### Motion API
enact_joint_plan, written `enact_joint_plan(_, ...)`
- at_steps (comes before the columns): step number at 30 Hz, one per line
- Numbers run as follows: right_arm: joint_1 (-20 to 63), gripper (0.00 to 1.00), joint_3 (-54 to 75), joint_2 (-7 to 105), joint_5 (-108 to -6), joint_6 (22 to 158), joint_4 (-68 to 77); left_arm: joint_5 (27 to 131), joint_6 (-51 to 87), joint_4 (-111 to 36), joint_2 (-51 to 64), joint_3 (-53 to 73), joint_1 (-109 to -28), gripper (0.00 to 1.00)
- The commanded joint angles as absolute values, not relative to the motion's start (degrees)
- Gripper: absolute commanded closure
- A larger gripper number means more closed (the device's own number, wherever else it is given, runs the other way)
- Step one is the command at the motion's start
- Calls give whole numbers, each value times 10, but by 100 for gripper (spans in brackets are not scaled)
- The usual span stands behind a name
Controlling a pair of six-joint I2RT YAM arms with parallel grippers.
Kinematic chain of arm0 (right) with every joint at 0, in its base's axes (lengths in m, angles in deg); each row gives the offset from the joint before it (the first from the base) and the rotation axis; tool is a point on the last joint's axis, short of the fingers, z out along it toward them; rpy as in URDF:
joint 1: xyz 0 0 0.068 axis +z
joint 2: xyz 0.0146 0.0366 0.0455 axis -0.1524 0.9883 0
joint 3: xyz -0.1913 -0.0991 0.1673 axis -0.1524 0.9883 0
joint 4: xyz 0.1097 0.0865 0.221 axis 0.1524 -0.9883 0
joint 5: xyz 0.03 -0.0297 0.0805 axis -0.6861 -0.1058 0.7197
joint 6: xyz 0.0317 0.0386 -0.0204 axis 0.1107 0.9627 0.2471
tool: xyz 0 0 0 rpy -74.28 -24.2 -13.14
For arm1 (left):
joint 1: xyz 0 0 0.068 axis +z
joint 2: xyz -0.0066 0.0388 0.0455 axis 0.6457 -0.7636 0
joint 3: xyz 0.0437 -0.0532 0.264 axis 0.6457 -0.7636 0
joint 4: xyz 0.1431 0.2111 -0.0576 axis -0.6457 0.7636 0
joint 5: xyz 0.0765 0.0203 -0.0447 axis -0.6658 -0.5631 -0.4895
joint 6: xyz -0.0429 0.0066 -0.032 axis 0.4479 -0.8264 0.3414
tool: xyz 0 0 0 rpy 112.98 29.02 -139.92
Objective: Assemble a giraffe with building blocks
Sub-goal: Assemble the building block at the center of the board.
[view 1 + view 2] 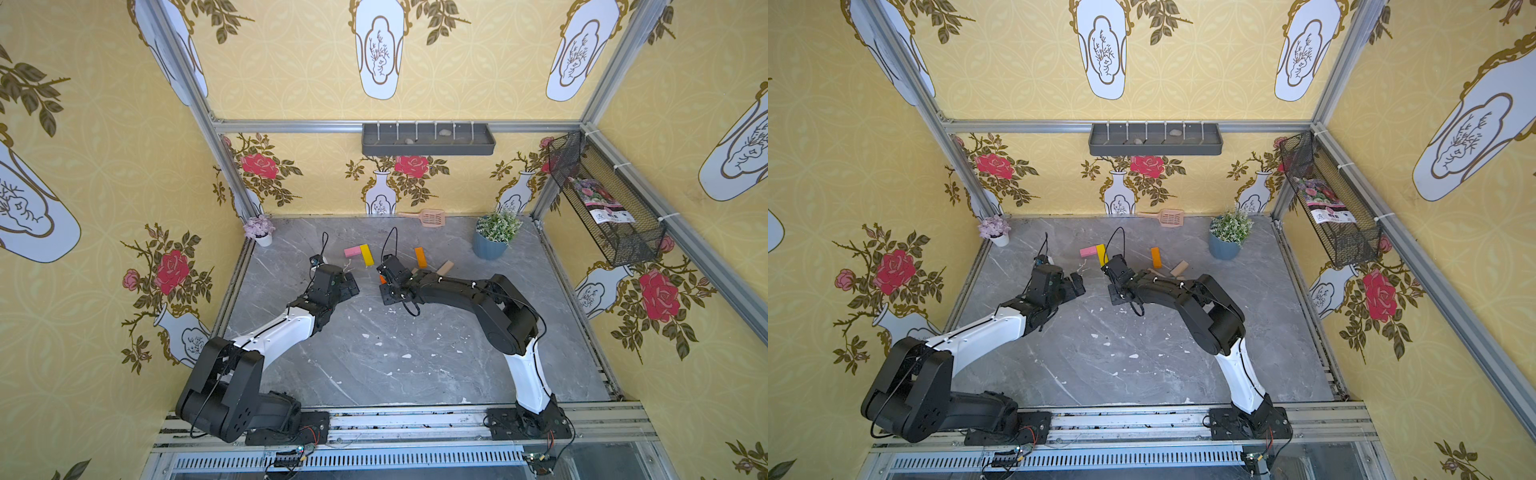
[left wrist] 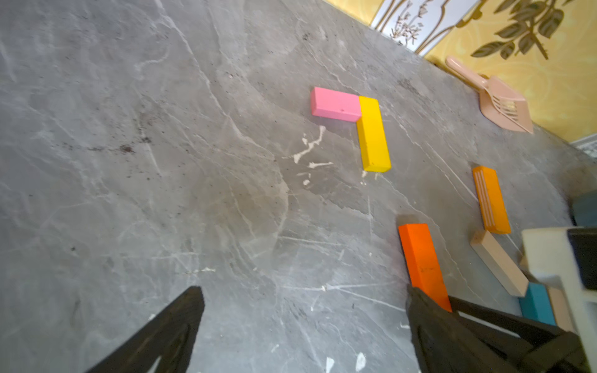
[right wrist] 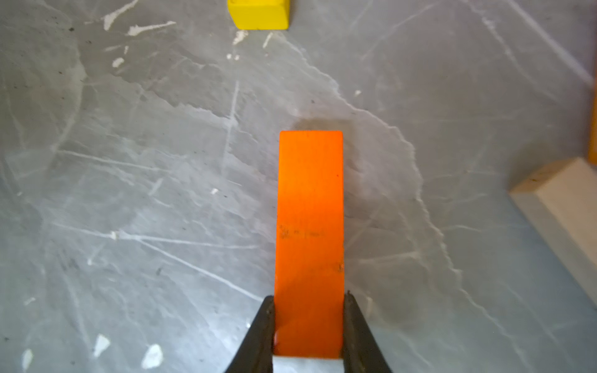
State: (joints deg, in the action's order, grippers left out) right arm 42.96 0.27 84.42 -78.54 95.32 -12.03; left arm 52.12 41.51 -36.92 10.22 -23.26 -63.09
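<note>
A pink block (image 1: 352,251) and a yellow block (image 1: 366,254) lie joined in an L at the back of the grey table. My right gripper (image 3: 310,298) is shut on the near end of a deep orange block (image 3: 309,226), whose far end points at the yellow block (image 3: 260,14). A lighter orange block (image 2: 491,200), a tan block (image 2: 499,263) and a blue block (image 2: 536,303) lie close to the right arm. My left gripper (image 2: 305,292) hangs open over bare table, left of the held block (image 2: 423,261).
A peach scoop (image 1: 430,217) lies against the back wall. A blue pot with a plant (image 1: 494,237) stands at the back right, a small white flower pot (image 1: 259,230) at the back left. A wire basket (image 1: 602,199) hangs on the right wall.
</note>
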Motion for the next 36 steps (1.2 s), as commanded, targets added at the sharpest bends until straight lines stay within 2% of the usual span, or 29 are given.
enact_joint_plan(1, 438, 87, -33, 868, -788, 989, -145, 516, 418, -365, 103, -236, -628, 1)
enact_joint_plan(21, 443, 85, -160, 944, -810, 1012, -201, 544, 423, -366, 95, -231, -626, 1)
enact_joint_plan(36, 432, 84, -204, 978, -804, 1005, -212, 488, 456, -343, 131, -252, -605, 1)
